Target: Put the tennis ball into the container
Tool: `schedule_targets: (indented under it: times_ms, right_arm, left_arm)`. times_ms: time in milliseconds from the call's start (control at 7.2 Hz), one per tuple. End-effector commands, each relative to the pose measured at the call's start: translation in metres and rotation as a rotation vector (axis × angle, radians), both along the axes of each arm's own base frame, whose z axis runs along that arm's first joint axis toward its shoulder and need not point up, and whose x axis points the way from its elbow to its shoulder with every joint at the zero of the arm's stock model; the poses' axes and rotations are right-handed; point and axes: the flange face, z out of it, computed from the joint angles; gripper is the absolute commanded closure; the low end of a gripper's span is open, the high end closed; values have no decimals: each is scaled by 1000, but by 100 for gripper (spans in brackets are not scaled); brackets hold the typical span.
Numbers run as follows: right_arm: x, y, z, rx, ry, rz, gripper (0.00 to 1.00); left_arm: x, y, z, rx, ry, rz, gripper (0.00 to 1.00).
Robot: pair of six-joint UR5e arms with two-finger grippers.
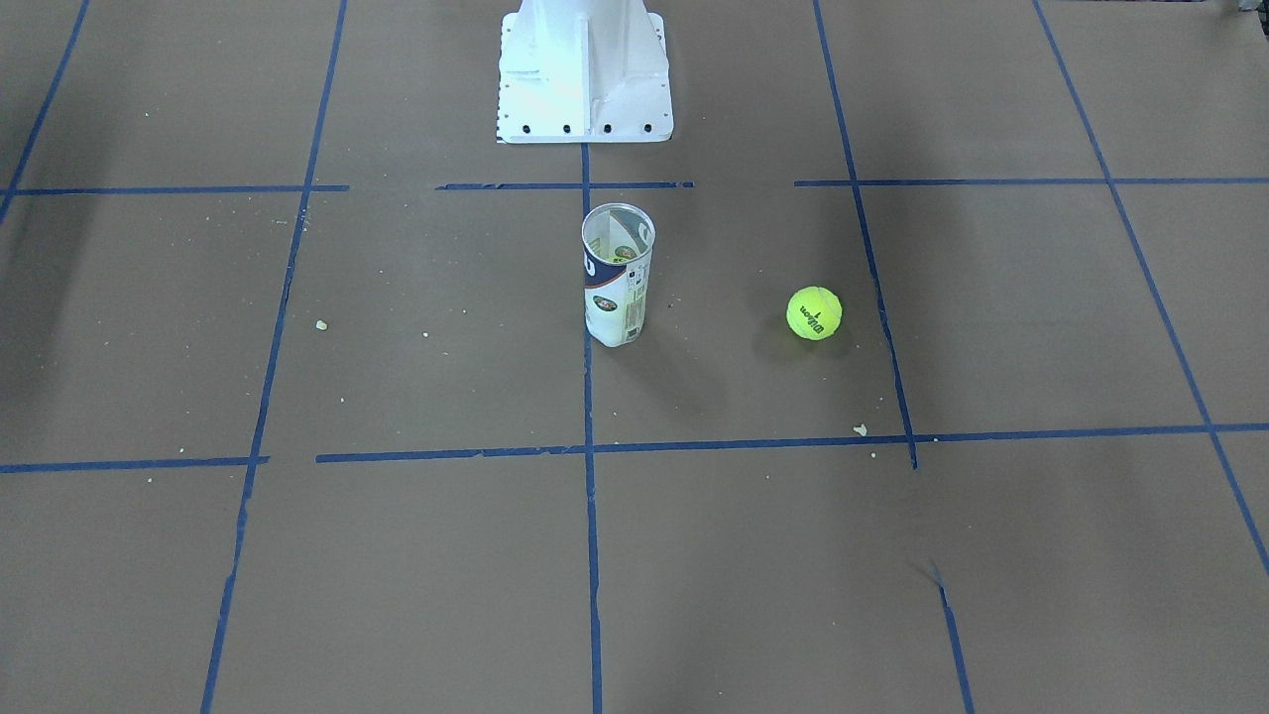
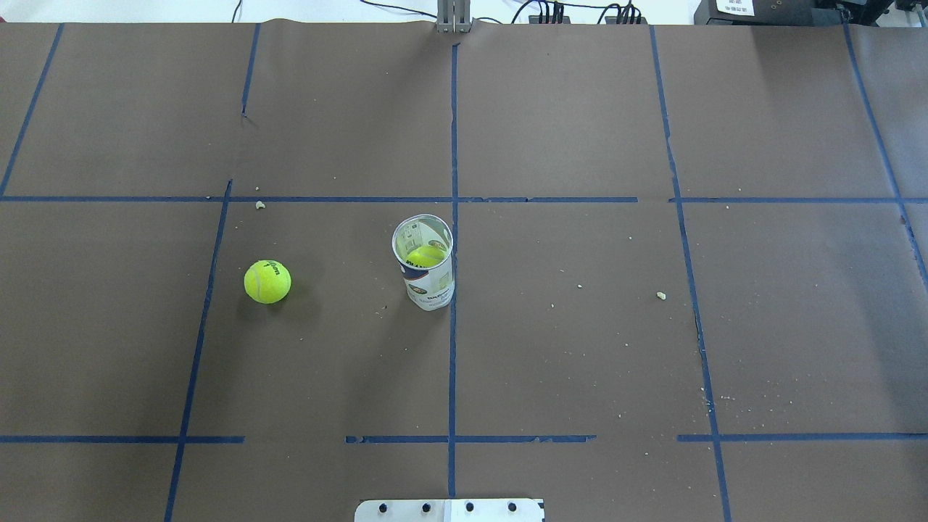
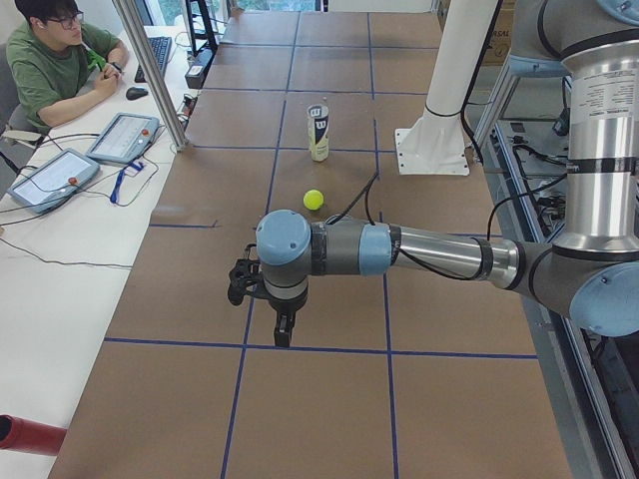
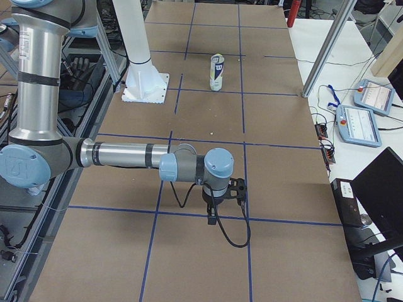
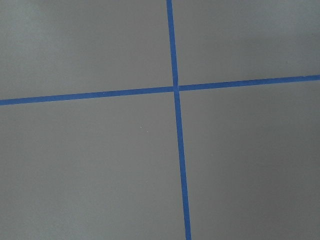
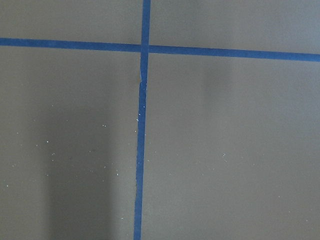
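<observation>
On table (image 2: 580,362): 1 loose tennis ball (image 2: 267,281), 2nd ball (image 2: 425,255) in 1 container (image 2: 433,288); jaws unclear.

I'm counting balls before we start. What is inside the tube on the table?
Through the container's open top, the overhead view shows one yellow-green ball low inside. The printed label hides the bottom, so anything under it cannot be seen. Another tennis ball lies outside.

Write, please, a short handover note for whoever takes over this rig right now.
Left gripper and right gripper: both hang over the table, away from the things; open or shut cannot be told.
Tennis ball lies loose on the robot's left of the container, apart from it.
Container stands upright, open-topped; a second ball shows inside.
Done: nothing with the loose ball. Left: grasp it, drop it in.
</observation>
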Motion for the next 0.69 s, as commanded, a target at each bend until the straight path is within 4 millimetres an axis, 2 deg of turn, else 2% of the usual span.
schedule_targets:
  times_ms: [0, 278, 556]
  right_arm:
    - [0, 0, 0, 1, 0, 0, 0]
    - [0, 0, 0, 1, 0, 0, 0]
    - [0, 0, 0, 0, 0, 0, 0]
  left_arm:
    - [1, -1, -1, 2, 0, 1, 0]
    - [1, -1, -3, 6, -2, 1, 0]
    - [-1, -32, -29, 58, -4, -2, 0]
